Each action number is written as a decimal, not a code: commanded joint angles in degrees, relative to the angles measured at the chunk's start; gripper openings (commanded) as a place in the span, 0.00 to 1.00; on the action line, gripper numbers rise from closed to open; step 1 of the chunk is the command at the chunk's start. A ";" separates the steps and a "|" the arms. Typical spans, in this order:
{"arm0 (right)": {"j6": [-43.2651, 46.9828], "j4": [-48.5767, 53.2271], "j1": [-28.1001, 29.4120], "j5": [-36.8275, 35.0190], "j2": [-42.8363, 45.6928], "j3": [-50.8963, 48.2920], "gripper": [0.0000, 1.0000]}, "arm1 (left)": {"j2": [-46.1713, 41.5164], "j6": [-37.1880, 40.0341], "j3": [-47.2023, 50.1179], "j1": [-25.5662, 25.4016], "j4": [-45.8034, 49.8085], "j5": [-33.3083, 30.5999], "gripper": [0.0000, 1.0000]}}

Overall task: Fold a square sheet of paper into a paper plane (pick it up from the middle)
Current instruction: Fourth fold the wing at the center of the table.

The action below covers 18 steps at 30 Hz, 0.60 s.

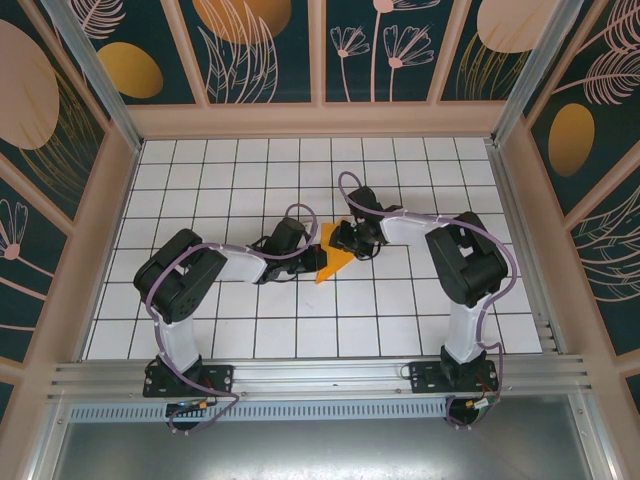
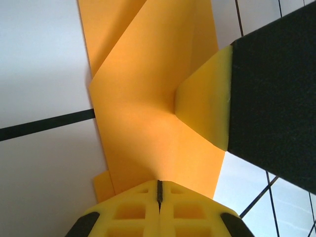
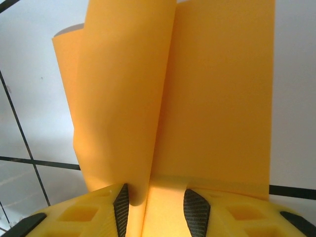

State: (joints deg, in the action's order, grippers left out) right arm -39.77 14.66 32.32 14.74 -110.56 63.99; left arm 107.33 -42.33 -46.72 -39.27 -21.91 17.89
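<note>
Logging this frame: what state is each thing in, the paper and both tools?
orange paper: partly folded, flaps overlapping, one flap curled up; not yet a finished plane.
left tool: shut, pinching the paper's edge.
right tool: jaws apart, a curled fold of the paper standing between them.

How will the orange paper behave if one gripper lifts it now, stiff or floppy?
Probably floppy: the orange paper curls loosely at the right gripper. It likely creases easily; sharp folds show by the left gripper, shut on it. Being so thin, it is probably very light.
</note>
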 commanded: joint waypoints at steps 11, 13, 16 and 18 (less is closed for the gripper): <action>-0.25 5.62 0.47 -4.38 -8.26 -4.17 0.41 | 2.26 1.57 -2.01 0.45 7.76 -1.74 0.00; 0.27 5.32 -0.07 -2.57 -5.06 -3.00 0.41 | 2.52 2.55 -2.23 0.47 8.86 -1.30 0.00; 1.37 3.99 -0.66 0.77 0.30 -1.46 0.42 | 2.97 4.60 -2.32 0.48 10.35 -1.02 0.00; 1.93 2.14 -2.70 3.59 4.04 -1.31 0.43 | 3.04 5.85 -2.41 0.49 11.21 -0.86 0.00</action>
State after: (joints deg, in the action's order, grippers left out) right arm -39.24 15.00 31.57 16.75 -108.05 64.25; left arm 107.66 -39.77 -49.12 -39.27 -17.19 17.76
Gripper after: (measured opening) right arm 0.430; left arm 0.067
